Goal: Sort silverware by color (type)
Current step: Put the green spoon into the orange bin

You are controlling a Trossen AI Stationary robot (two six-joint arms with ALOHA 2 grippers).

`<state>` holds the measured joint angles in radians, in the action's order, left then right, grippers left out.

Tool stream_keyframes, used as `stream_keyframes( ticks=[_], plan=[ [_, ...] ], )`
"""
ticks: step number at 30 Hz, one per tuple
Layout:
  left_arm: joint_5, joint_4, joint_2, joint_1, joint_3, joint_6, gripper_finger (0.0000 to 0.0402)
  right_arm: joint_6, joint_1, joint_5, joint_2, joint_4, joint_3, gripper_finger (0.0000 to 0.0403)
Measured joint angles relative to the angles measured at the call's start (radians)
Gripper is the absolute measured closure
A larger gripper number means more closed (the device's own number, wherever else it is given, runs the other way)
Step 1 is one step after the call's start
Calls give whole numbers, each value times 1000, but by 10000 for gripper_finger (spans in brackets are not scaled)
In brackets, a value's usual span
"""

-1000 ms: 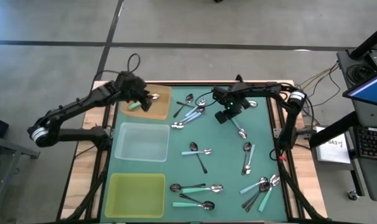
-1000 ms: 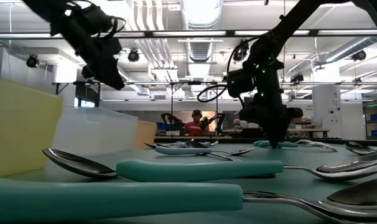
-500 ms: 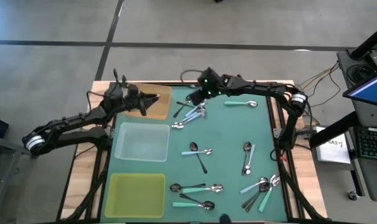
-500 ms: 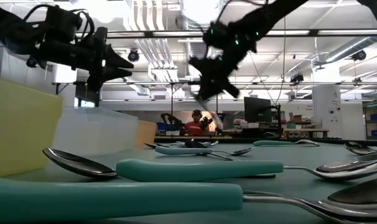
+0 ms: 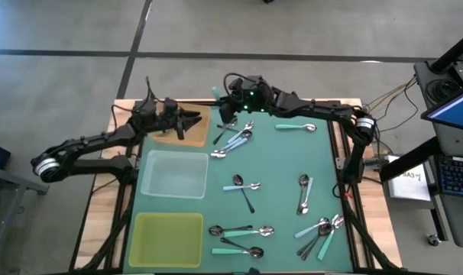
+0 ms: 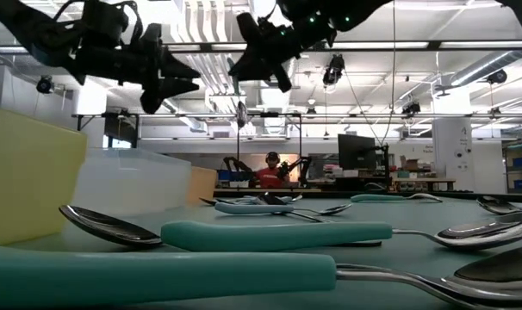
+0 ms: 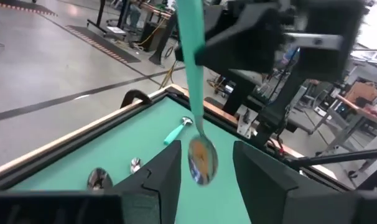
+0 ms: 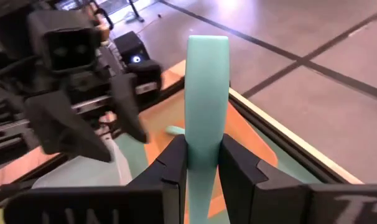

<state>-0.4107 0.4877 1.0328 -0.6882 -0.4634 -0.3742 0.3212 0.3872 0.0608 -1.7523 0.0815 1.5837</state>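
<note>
Your right gripper (image 5: 230,107) pinched a mint-teal-handled metal spoon (image 7: 193,93) above the table's far edge. Your left gripper (image 5: 189,121) hovered facing it over the shallow orange-brown tray (image 5: 202,131), fingers parted and empty.

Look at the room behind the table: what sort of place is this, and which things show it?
Probably a robotics lab or workshop: exposed ceiling ducts, a monitor on benches behind, another robot arm rig in the background, and a bare concrete floor.
</note>
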Motion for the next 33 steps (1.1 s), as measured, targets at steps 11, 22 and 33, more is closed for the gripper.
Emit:
stream_keyframes(
  ticks=[11,22,33],
  plan=[
    [0,-43,109,11,-124,84,213,-34,-14,-1,-2,-27,1,349],
    [-69,-39,278,36,-254,91,226,-61,-14,-1,-2,-93,1,349],
    [-107,-41,316,37,-294,146,250,-94,-19,64,-2,-91,1,349]
  ],
)
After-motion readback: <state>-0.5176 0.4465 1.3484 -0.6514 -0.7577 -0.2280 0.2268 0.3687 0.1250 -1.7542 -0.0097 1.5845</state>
